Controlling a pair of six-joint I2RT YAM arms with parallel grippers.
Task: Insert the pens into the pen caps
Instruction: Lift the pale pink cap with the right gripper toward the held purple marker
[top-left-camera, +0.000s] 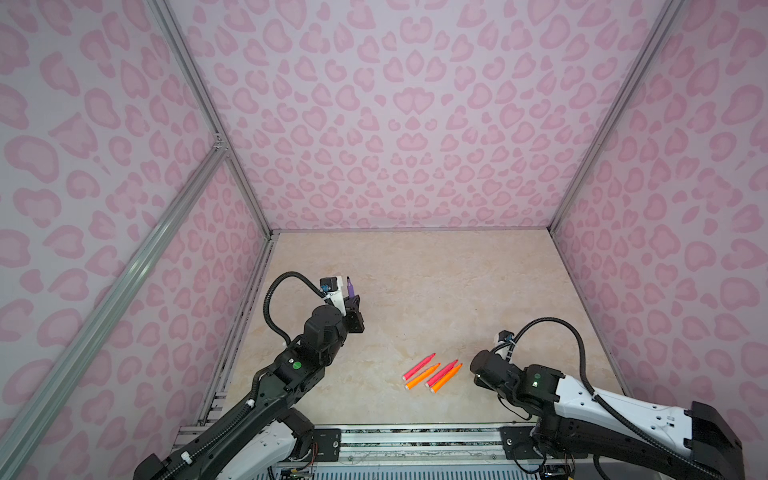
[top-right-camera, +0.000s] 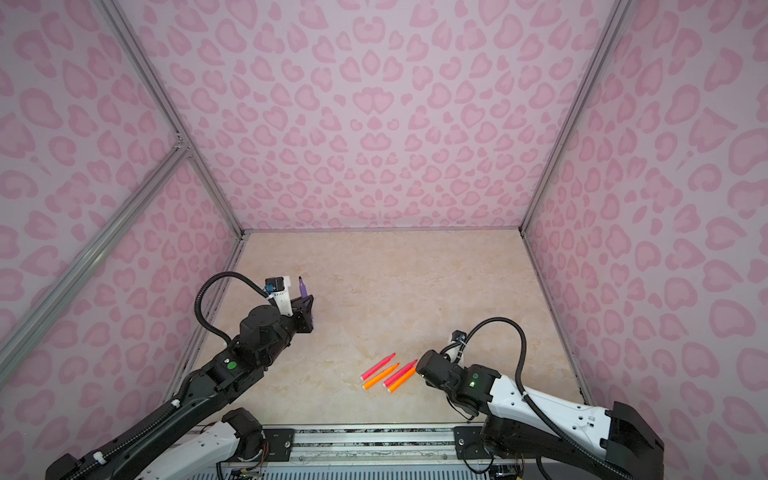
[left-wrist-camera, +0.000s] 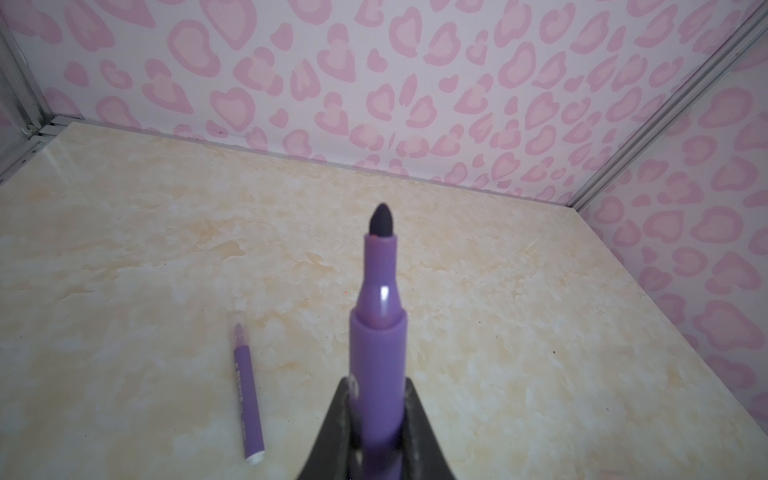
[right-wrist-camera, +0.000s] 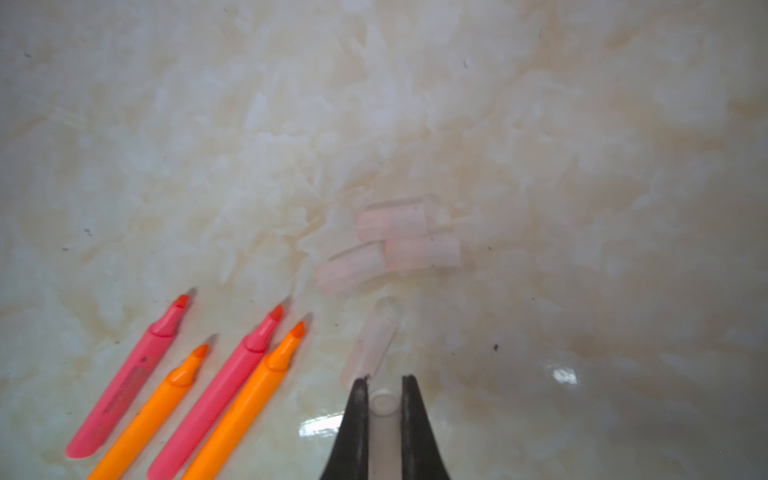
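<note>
Purple slim plastic marker pen (left-wrist-camera: 376, 332) clamped in left gripper (left-wrist-camera: 376, 384), tip free for capping. Right gripper (right-wrist-camera: 384, 380) pinched on clear plastic tube cap (right-wrist-camera: 383, 432), mouth outward. Four pink and orange pens (right-wrist-camera: 232, 374), loose caps (right-wrist-camera: 422, 251) wait on beige marbled counter (right-wrist-camera: 582, 166).

Pens/caps status: we count six pens, five caps in view.
We see one purple pen (left-wrist-camera: 377, 332) uncapped, clamped in the left gripper (left-wrist-camera: 377, 380), dark tip pointing out past the fingertips. The second purple pen (left-wrist-camera: 248, 395) lies flat, its tip end pale; we can't tell if it's capped. Two pink-red pens (top-left-camera: 419, 366) and two orange pens (top-left-camera: 423, 376) lie alternating side by side, uncapped, tips parallel. Near them three clear caps (right-wrist-camera: 422, 251) touch in a cluster, a fourth cap (right-wrist-camera: 370, 349) lies apart, and a fifth cap (right-wrist-camera: 383, 411) sits pinched in the right gripper (right-wrist-camera: 384, 380).
</note>
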